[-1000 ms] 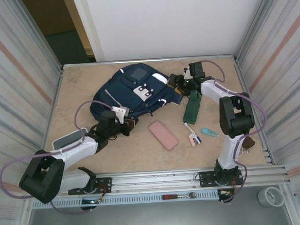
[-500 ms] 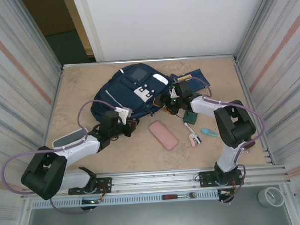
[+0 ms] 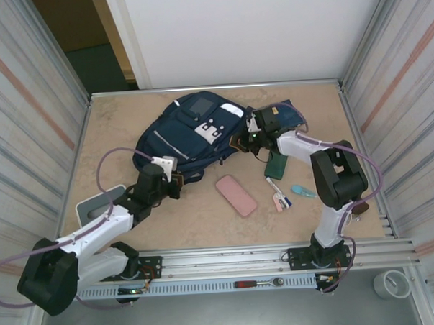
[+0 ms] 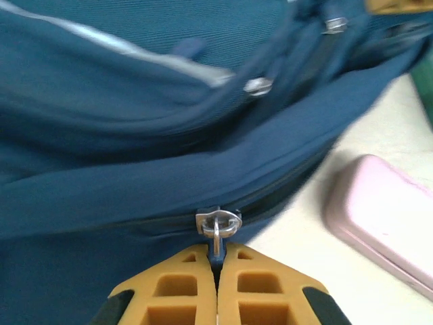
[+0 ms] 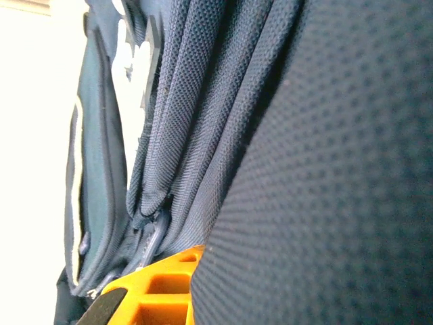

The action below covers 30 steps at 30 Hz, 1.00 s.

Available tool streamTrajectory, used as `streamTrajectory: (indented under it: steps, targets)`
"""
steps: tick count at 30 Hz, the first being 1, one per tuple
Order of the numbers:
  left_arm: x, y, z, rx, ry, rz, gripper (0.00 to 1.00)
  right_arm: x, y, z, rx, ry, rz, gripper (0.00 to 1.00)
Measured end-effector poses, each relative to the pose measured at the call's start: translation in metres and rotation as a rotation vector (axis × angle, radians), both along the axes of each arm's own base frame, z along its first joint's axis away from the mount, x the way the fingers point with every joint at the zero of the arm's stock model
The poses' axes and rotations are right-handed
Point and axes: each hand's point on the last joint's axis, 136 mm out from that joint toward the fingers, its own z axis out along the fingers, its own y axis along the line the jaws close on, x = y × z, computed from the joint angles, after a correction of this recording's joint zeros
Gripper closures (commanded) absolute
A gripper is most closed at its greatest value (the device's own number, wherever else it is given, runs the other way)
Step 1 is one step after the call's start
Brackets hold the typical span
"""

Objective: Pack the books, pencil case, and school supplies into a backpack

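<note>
Top external: mounted high behind the arm bases, tilted down and forward. It takes in the whole worktop [image 3: 205, 217] through to the back wall, from well off.

Left wrist: low and very near, sighting along the orange left fingers [image 4: 176, 291] at the backpack's [image 4: 135, 81] lower edge and a zipper pull [image 4: 218, 227]. The pink pencil case [image 4: 385, 210] sits at frame right.

Right wrist: pressed up against backpack fabric, with blurred mesh across the right half and the right fingers [image 5: 162, 291] at the bottom edge.

Shared: the backpack is in all three views, the pencil case in the top and left wrist views.

Navy backpack [image 3: 190, 131] lies flat (white patches up), supplies [image 3: 280, 198] loose near books [image 3: 277, 164].
</note>
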Motion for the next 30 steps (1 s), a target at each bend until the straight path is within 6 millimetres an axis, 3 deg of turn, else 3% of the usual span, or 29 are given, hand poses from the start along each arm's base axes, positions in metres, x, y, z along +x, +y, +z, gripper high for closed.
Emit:
streamTrajectory:
  steps: [5, 10, 14, 19, 21, 24, 27, 30]
  targets:
    - [0.004, 0.019, -0.002, 0.028, 0.006, 0.055, 1.00, 0.011, -0.011, 0.024, -0.058, -0.048, 0.053, 1.00]
    - [-0.004, 0.002, -0.005, 0.023, 0.019, -0.018, 1.00, 0.022, -0.012, 0.036, -0.097, -0.064, 0.097, 0.92]
    - [-0.009, -0.023, -0.005, 0.013, 0.033, -0.100, 1.00, 0.045, -0.014, 0.034, -0.101, -0.063, 0.101, 0.62]
    - [-0.010, -0.055, 0.004, -0.012, 0.034, -0.186, 1.00, 0.064, -0.053, 0.035, -0.143, -0.086, 0.023, 0.35]
    - [-0.011, -0.065, 0.005, -0.012, 0.040, -0.210, 1.00, 0.053, -0.073, 0.037, -0.173, -0.093, -0.020, 0.26]
    - [-0.013, -0.075, 0.004, -0.014, 0.045, -0.239, 1.00, 0.011, -0.078, 0.038, -0.169, -0.091, -0.035, 0.18]
    - [-0.014, -0.079, 0.001, -0.010, 0.050, -0.249, 1.00, -0.031, -0.059, 0.032, -0.138, -0.083, -0.008, 0.16]
    - [-0.015, -0.081, -0.004, -0.002, 0.061, -0.254, 1.00, -0.056, -0.024, 0.015, -0.101, -0.047, 0.042, 0.15]
